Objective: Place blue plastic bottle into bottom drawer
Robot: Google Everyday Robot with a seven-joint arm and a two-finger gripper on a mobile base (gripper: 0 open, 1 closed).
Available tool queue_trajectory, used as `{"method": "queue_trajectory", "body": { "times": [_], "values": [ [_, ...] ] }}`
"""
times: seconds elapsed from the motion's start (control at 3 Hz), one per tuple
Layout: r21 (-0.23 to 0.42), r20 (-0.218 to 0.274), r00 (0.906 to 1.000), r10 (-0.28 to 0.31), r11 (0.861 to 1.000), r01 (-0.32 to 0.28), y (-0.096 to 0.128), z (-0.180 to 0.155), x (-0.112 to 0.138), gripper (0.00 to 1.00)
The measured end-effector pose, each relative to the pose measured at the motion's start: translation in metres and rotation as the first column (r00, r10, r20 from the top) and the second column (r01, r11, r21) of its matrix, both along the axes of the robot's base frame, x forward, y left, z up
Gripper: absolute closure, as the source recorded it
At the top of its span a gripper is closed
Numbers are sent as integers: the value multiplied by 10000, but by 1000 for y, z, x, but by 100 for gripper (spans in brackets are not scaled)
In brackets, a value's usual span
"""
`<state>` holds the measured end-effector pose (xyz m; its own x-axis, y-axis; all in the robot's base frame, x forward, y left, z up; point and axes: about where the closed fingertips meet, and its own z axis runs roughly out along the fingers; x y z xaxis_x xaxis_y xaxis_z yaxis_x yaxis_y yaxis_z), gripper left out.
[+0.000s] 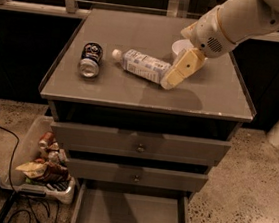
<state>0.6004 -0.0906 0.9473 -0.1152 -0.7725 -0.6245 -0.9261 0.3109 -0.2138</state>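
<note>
The blue plastic bottle [143,65] lies on its side on the grey cabinet top [132,90], white cap pointing left. My gripper [170,82] hangs from the white arm coming in from the upper right; its tan tip is over the bottle's right end, well above the cabinet top. The bottom drawer [130,215] is pulled out at the foot of the cabinet, a shallow grey tray with a bare floor.
A dark blue-and-silver drink can [90,60] lies left of the bottle. A white bowl [179,46] sits behind the arm, mostly hidden. Two upper drawers with round knobs [139,147] are slightly open. A bin of packaged items [42,165] and cables lie on the floor at left.
</note>
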Motion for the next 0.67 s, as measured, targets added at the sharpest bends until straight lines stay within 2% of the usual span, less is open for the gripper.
{"method": "queue_trajectory", "body": {
  "times": [0.33, 0.67],
  "values": [
    [5, -9, 10000, 29, 10000, -29, 1, 0, 0, 0],
    [-26, 19, 9987, 506, 9987, -506, 31, -11, 14, 0]
  ]
}}
